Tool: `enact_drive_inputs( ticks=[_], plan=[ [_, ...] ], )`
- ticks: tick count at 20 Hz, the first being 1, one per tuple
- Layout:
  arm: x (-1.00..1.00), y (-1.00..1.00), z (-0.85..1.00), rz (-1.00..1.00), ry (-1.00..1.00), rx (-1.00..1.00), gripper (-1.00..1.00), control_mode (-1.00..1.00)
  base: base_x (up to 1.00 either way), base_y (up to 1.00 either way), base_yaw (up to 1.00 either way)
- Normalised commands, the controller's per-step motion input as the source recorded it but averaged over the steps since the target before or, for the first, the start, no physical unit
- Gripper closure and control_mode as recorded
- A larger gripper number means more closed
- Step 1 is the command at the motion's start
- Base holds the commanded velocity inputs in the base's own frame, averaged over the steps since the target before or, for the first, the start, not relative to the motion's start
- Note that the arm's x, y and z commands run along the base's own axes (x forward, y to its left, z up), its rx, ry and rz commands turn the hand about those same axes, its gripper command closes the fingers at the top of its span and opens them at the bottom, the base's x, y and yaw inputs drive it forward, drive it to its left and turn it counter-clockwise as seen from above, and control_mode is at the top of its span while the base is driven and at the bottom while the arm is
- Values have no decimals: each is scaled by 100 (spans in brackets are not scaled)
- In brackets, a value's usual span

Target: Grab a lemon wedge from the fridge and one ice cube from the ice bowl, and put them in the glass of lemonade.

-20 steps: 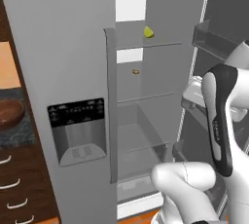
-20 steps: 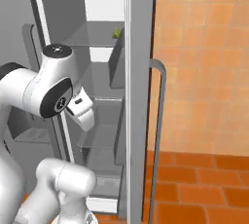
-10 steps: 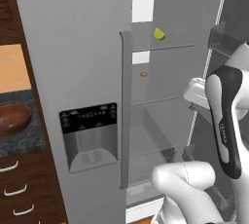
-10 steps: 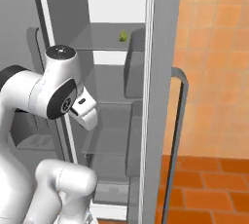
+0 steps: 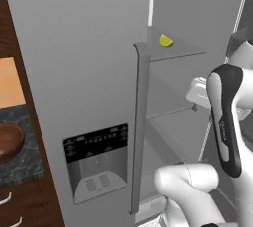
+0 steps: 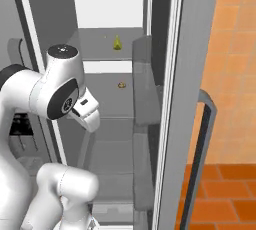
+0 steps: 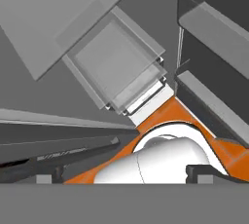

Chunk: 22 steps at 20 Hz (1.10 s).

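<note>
One lemon wedge (image 5: 166,41) on upper shelf of open fridge (image 5: 89,73); one wooden ice bowl (image 5: 9,142) left of fridge. Gripper (image 7: 124,173) released, empty, well below wedge, aimed downward.

Nothing can be read. The fridge (image 5: 84,73) dispenser panel (image 5: 96,142) bears faint white marks, too small to make out.

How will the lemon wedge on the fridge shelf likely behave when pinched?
The lemon wedge looks tiny, so probably very light and easily nudged along the smooth shelf. Its curved rind may let it rock or slip between the fingers. As cut fruit, it is likely soft and squashes under a hard grip.
</note>
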Motion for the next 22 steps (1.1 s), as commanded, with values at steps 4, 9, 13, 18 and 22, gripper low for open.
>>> enact_drive_inputs(
  ticks=[4, 9, 13, 18, 22],
  plan=[
    [0, 0, 0, 0, 0, 0, -100, -100, 0, 0, 0],
    [0, 0, 0, 0, -1, 0, -100, -100, 0, 0, 0],
    [15, 0, 7, 0, -2, 0, -100, -100, 0, 0, 0],
    [32, 16, 92, 0, -31, -8, -100, -100, 0, 0, 0],
    [25, 11, 100, 0, -46, -8, -100, -100, 0, 0, 0]
  ],
)
